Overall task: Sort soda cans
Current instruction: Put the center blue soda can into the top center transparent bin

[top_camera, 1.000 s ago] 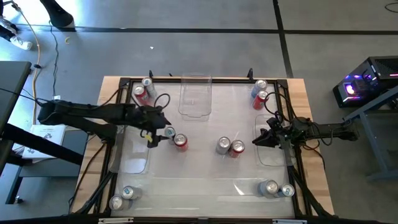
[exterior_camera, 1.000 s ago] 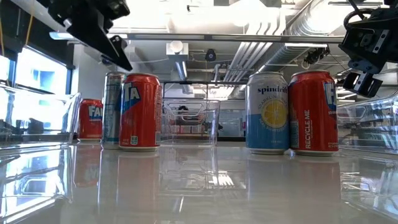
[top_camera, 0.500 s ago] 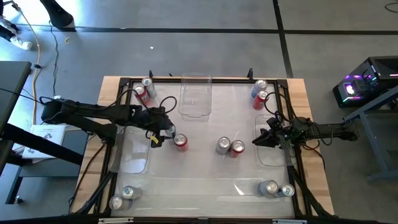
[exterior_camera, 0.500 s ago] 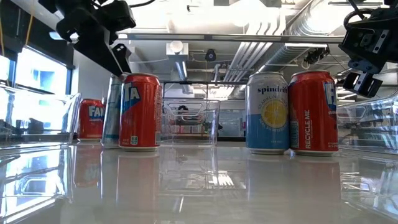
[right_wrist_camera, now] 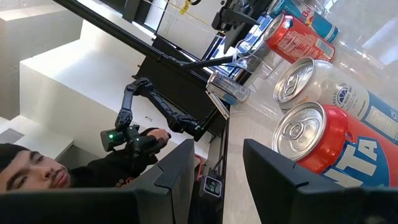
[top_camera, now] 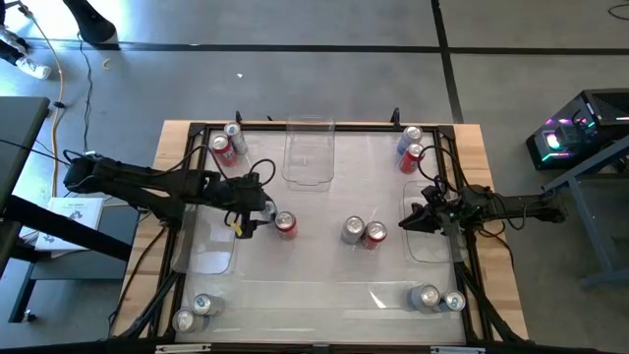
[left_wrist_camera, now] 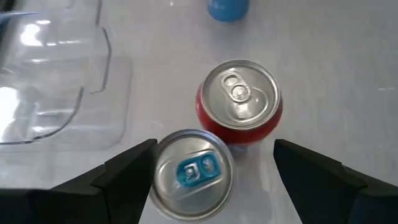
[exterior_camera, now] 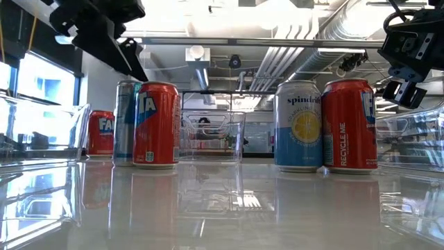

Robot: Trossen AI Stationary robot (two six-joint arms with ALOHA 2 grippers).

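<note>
High view: left pincer (top_camera: pixel 252 209) has barely moved.

Glossy metal soda cans (exterior_camera: pixel 156 125), clear plastic bins (top_camera: pixel 309 155), glossy white tabletop (exterior_camera: pixel 229 208).

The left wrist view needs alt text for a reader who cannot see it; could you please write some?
The left gripper hovers open above two upright cans standing side by side: a silver can with a blue tab between the fingers, and a red can just beyond. A clear plastic bin sits off to one side.
</note>
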